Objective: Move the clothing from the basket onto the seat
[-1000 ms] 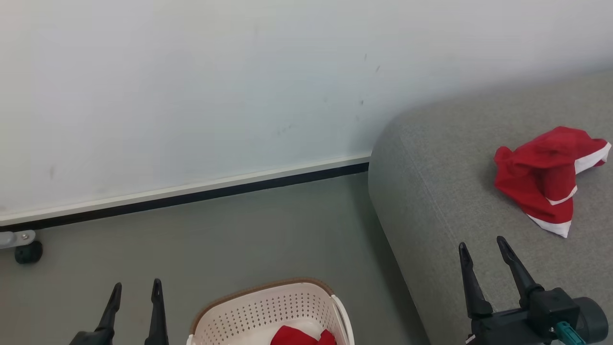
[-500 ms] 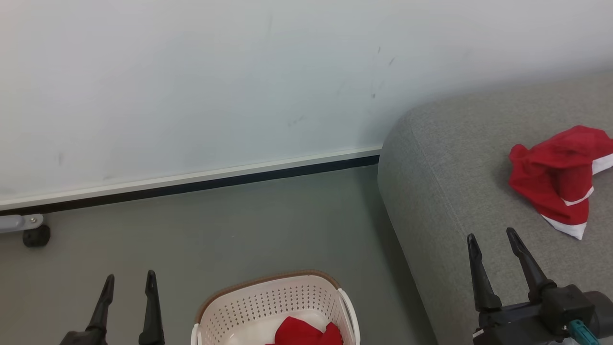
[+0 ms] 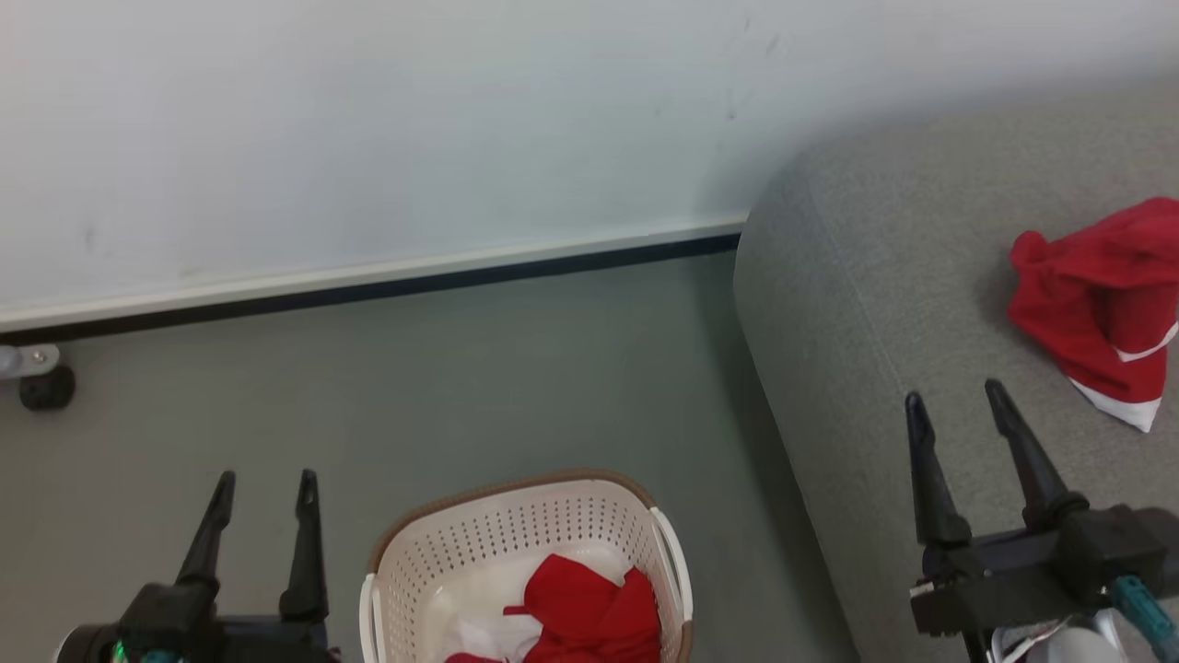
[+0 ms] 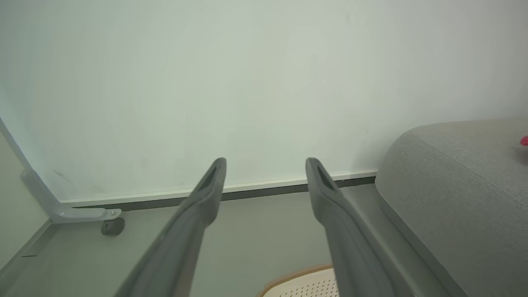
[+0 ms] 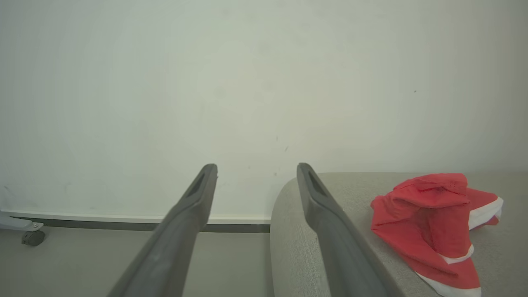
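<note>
Indoors: basket (image 3: pixel 516 534) on the floor (image 3: pixel 414 368), grey seat (image 3: pixel 875 276) to its right.
Grey-green floor runs back to a pale, lightly scuffed wall (image 3: pixel 368 120) edged by white skirting (image 3: pixel 368 273) over a dark strip; a black caster (image 3: pixel 46 389) sits far left. The basket stands near the seat's rounded end, not touching it, with red and white clothing (image 3: pixel 589 608) inside. One red garment (image 3: pixel 1096 295) with white trim lies crumpled on the seat. The left gripper (image 3: pixel 265 481) hangs over the floor beside the basket, the right gripper (image 3: pixel 953 394) over the seat's edge; both have fingers spread wide, holding nothing.
</note>
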You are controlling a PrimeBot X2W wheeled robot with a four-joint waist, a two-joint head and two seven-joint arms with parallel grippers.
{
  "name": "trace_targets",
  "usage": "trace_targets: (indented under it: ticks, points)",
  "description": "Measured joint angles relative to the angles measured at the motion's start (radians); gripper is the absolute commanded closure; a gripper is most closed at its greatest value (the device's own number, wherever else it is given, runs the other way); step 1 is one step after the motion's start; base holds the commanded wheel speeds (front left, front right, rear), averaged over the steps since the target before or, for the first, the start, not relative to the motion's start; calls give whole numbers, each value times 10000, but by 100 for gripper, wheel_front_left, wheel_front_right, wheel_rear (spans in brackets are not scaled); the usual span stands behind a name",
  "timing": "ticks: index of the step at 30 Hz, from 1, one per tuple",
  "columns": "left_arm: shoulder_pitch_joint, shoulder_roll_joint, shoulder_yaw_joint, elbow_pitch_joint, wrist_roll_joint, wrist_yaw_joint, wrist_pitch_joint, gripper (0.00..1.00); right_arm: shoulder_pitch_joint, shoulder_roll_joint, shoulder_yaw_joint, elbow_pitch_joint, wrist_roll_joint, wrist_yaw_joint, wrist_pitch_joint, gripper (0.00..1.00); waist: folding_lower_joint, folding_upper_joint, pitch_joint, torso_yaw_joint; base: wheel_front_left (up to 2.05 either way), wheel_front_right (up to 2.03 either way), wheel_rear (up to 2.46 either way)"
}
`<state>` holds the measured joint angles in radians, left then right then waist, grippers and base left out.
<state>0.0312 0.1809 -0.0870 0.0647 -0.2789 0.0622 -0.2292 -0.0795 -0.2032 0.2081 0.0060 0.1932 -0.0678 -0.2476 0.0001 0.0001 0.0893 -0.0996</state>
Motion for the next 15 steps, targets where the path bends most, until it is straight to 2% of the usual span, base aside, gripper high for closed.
trace_targets:
  ticks: [15]
  points:
    - [-1930, 159, -1666, 1971, 976, -899, 1394, 0, -2025, 52, -111, -161, -38, -27, 186, 0, 1, 1, 2148, -30, 0, 0, 0]
